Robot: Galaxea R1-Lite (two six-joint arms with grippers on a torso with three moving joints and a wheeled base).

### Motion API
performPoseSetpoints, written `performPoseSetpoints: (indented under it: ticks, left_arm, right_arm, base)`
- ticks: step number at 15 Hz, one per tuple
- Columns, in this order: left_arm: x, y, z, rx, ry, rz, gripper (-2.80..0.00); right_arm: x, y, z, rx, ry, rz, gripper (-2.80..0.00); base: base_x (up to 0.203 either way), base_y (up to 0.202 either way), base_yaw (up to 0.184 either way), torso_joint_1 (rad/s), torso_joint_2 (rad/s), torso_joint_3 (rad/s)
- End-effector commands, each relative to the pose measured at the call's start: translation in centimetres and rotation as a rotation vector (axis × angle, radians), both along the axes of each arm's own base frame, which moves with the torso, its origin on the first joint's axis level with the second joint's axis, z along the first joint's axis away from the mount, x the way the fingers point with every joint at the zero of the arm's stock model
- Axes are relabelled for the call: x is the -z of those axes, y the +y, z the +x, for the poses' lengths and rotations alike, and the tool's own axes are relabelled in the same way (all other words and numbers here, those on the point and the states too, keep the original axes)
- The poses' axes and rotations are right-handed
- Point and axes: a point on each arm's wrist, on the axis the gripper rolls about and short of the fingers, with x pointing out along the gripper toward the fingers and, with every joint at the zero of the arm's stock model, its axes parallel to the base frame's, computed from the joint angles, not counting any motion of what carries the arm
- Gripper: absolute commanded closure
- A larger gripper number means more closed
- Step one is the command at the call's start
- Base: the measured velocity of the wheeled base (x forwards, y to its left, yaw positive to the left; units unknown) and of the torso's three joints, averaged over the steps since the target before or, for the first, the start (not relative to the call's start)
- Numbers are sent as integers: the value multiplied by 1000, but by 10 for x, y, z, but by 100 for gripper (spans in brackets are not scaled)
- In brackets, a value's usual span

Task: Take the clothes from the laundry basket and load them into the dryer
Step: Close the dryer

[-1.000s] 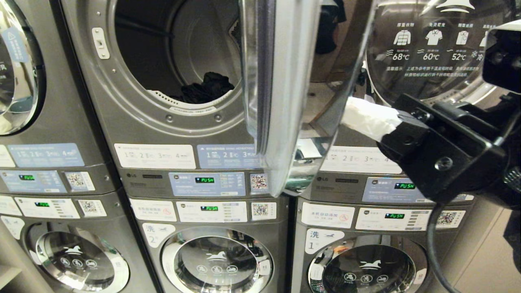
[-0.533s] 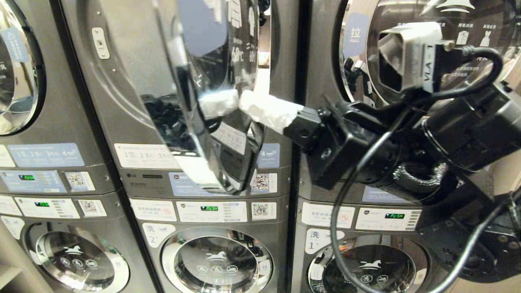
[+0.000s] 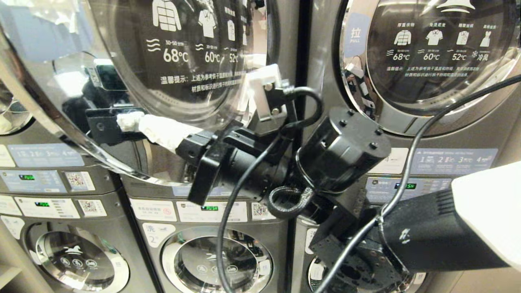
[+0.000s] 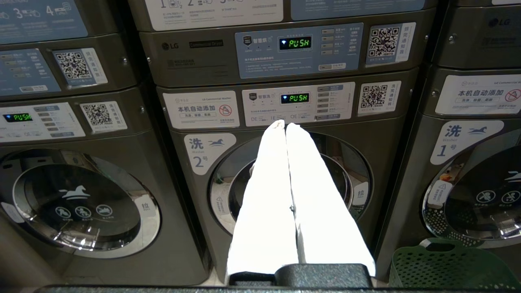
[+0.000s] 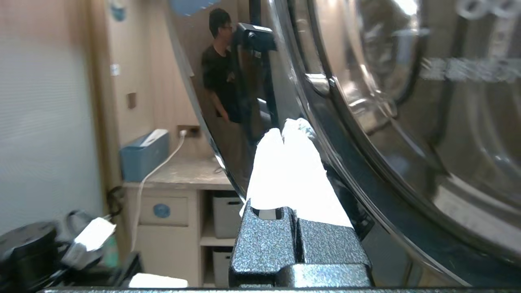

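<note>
Right gripper (image 3: 140, 124) is pressing its closed, white-wrapped fingertips (image 5: 291, 134) against the shiny outer face of the dryer door (image 3: 61, 118), with nothing pinched between them. In the head view its arm is reaching across from the lower right, with black cables looping over the wrist. The door is standing partly open in front of the middle machine of the upper row, its round glass printed with white garment icons and temperatures. Whether any clothes are lying inside cannot be told, as the glass is showing only reflections.

Left gripper (image 4: 286, 127) is hanging low in front of the washer (image 4: 285, 183) numbered two, its white fingers lying flat together and holding nothing. Just to one side of it, at the foot of the neighbouring washer (image 4: 480, 183) numbered one, the green laundry basket (image 4: 447, 268) is sitting on the floor; only its perforated rim is showing, so its contents cannot be judged.

Green lit displays are glowing on the control panels (image 4: 299, 53) between the upper and lower rows. A person (image 5: 217, 65) in a dark shirt is appearing as a reflection in the door's chrome.
</note>
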Motion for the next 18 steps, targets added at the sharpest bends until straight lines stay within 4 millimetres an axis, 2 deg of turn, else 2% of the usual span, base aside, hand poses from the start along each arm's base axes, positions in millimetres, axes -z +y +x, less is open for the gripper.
performPoseSetpoints:
  ticks: [1, 3, 5, 7, 10, 12, 13, 14, 15, 18]
  left_arm:
    - [0, 0, 0, 0, 1, 0, 0]
    - [0, 0, 0, 0, 1, 0, 0]
    - [0, 0, 0, 0, 1, 0, 0]
    - [0, 0, 0, 0, 1, 0, 0]
    - [0, 0, 0, 0, 0, 0, 0]
    - [0, 0, 0, 0, 1, 0, 0]
    - [0, 0, 0, 0, 0, 0, 0]
    - [0, 0, 0, 0, 1, 0, 0]
    - [0, 0, 0, 0, 1, 0, 0]
    - [0, 0, 0, 0, 1, 0, 0]
  right_arm:
    - [10, 9, 4, 55, 39, 12, 0]
    - [-12, -13, 12, 179, 73, 81, 0]
    - [-38, -54, 25, 304, 110, 113, 0]
    - [-59, -110, 35, 443, 152, 92, 0]
    - [-68, -208, 21, 657, 223, 5, 0]
    - [-58, -282, -2, 836, 263, -90, 0]
    - [-45, -314, -20, 928, 290, -155, 0]
    - [-26, -336, -41, 999, 326, -217, 0]
    - [-3, -347, -64, 1046, 361, -277, 0]
    - [59, -347, -122, 1066, 379, -426, 0]
  base:
    - [0, 0, 0, 0, 0, 0]
    - [0, 0, 0, 0, 0, 0]
    - [0, 0, 0, 0, 0, 0]
    - [0, 0, 0, 0, 0, 0]
    - [0, 0, 0, 0, 0, 0]
    - [0, 0, 0, 0, 0, 0]
    - [0, 0, 0, 0, 0, 0]
    - [0, 0, 0, 0, 0, 0]
    - [0, 0, 0, 0, 0, 0]
    - [0, 0, 0, 0, 0, 0]
